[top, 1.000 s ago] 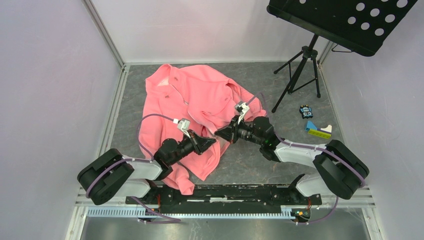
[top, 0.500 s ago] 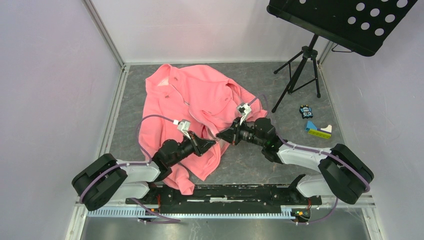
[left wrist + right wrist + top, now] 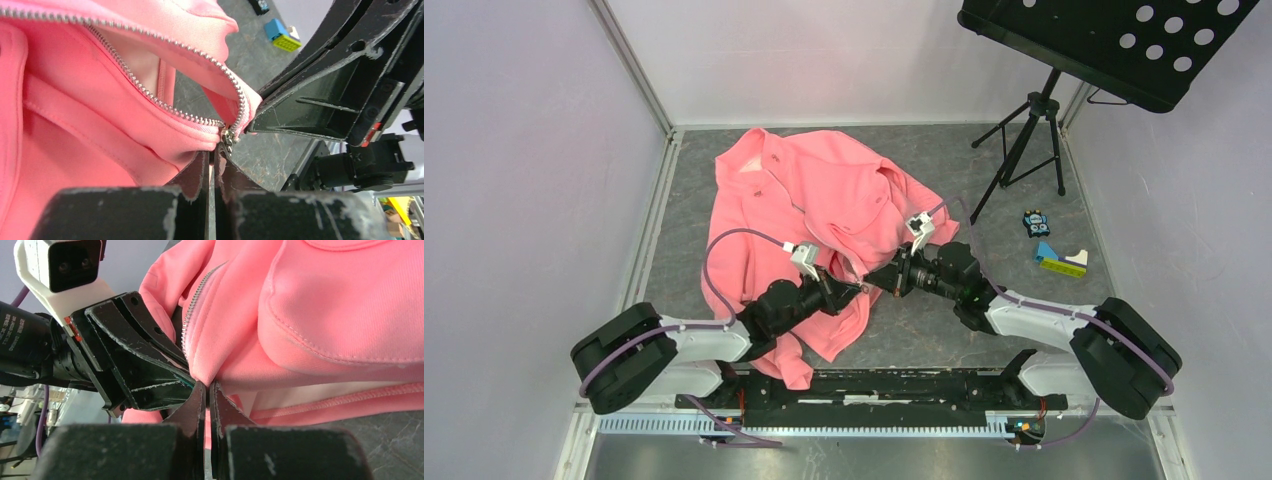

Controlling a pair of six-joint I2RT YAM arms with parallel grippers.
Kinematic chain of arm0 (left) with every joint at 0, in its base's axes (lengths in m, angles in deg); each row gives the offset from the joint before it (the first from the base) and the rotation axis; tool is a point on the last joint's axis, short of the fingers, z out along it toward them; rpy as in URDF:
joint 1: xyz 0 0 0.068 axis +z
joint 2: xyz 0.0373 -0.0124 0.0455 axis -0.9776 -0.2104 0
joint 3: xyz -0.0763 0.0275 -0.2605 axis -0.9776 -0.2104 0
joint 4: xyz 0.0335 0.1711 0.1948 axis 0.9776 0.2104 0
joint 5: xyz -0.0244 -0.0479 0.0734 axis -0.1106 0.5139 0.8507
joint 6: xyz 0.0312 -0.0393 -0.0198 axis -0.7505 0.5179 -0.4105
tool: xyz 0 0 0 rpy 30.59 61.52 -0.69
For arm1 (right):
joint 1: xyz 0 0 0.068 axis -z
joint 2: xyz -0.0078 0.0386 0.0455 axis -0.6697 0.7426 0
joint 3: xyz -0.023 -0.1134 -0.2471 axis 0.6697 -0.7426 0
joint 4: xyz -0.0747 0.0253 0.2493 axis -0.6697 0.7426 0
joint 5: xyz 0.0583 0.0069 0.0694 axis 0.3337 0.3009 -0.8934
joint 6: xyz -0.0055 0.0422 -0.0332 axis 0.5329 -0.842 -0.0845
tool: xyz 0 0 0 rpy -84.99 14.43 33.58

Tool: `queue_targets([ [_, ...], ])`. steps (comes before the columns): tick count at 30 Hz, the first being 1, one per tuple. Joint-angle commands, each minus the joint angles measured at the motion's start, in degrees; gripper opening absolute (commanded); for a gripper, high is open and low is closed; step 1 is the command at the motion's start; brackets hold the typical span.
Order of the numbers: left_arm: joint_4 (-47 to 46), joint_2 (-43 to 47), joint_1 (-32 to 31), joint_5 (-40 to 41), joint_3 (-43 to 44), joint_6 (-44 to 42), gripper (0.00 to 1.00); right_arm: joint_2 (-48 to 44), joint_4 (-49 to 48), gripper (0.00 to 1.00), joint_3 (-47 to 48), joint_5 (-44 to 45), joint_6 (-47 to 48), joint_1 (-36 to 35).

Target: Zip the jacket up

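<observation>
Where your two arms met low over the table (image 3: 924,340), the jacket (image 3: 824,190) lay crumpled, spread toward the far left with its collar away from the bases. You had the left gripper (image 3: 212,159) pinched almost flat, its jaws closed on the jacket's edge at the lower end of the zipper (image 3: 150,97), whose metal teeth ran apart in two open rows. Your right gripper (image 3: 206,390) was likewise squeezed closed on a fold of pink fabric, just beside the left one's tips. A music stand (image 3: 1024,140) stood far right.
</observation>
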Motion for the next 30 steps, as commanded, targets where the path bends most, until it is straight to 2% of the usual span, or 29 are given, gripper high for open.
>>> queue_targets([
  [1, 11.6, -0.4, -3.6, 7.3, 1.4, -4.2, 0.02, -2.3, -10.7, 0.0, 0.2, -4.0, -6.4, -0.9],
  [5, 11.5, 0.3, -3.7, 7.7, 0.4, -3.9, 0.02, -1.3, -9.2, 0.0, 0.0, -3.7, -5.8, 0.0],
  [8, 11.9, -1.6, -3.7, 5.4, 1.1, -2.9, 0.02, -0.4, -3.2, 0.0, 1.7, -3.8, -1.9, 0.7],
  [13, 10.3, -10.6, -3.7, -0.2, 3.9, 0.6, 0.02, -2.5, 5.6, 0.0, 1.7, 0.3, 3.2, 1.3],
  [17, 5.1, -15.9, -3.7, -1.5, 4.1, 2.5, 0.02, -3.0, 7.5, 0.0, 0.5, 1.0, 3.5, 2.0],
  [23, 9.7, -17.9, -3.7, -1.5, 7.5, 2.6, 0.03, -1.3, 9.8, 0.0, 0.6, 2.9, 6.3, 4.2],
  [26, 14.8, -16.2, -3.7, 0.0, 7.7, 2.4, 0.15, -0.6, 11.9, 0.0, 2.0, 2.9, 8.4, 5.2],
  [30, 18.6, -12.7, -3.6, 1.7, 6.2, 1.3, 0.4, 0.1, 13.6, 0.0, 3.3, 2.4, 10.2, 5.7],
])
